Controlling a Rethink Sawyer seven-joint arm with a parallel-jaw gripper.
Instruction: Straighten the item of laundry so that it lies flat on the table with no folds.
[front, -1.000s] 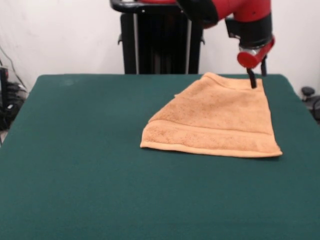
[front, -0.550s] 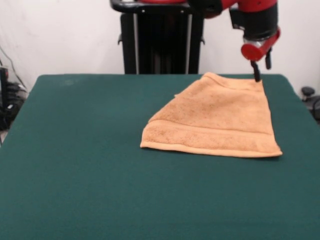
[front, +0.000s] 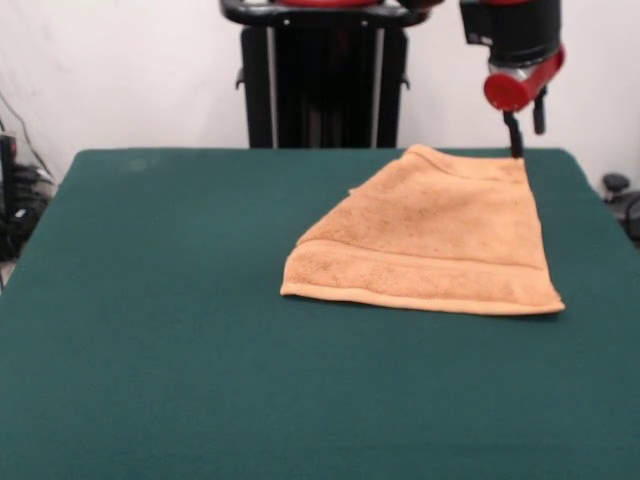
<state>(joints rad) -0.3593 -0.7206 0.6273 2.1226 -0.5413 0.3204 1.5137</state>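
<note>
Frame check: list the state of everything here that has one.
towel: folded over itself, not spread flat, lying on the table.
tool: raised above the towel's far corner, holding nothing; open.
table: green cloth smooth, bearing only the towel.

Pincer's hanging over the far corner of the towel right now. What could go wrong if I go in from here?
The towel looks doubled over along its slanted left side, so the pincer may grab two layers and drag the fold along. That corner lies close to the table edge, so a pull outward might slide the cloth off it.
</note>
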